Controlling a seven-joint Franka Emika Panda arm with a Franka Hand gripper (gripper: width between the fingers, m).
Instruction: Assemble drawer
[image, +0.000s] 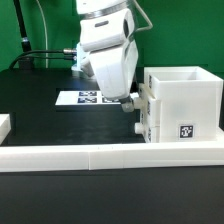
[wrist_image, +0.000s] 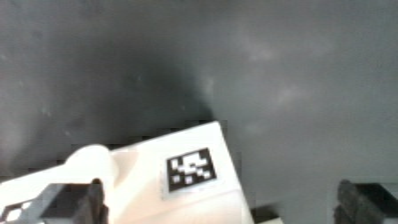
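We see the drawer (image: 182, 105) housing standing on the dark desk (image: 40, 110) at the exterior view's right, near the low white border wall (image: 100, 153). Our hand (image: 131, 103) hovers at its left face, fingers (wrist_image: 71, 200) spread, pinching nothing.

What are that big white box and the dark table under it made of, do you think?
The drawer housing looks like white plastic: smooth, matte, thick even walls, with a printed black-and-white tag on its side. The table seems to be covered in a dark matte sheet or cloth, since it shows only dull, soft reflections; its real material is unclear.
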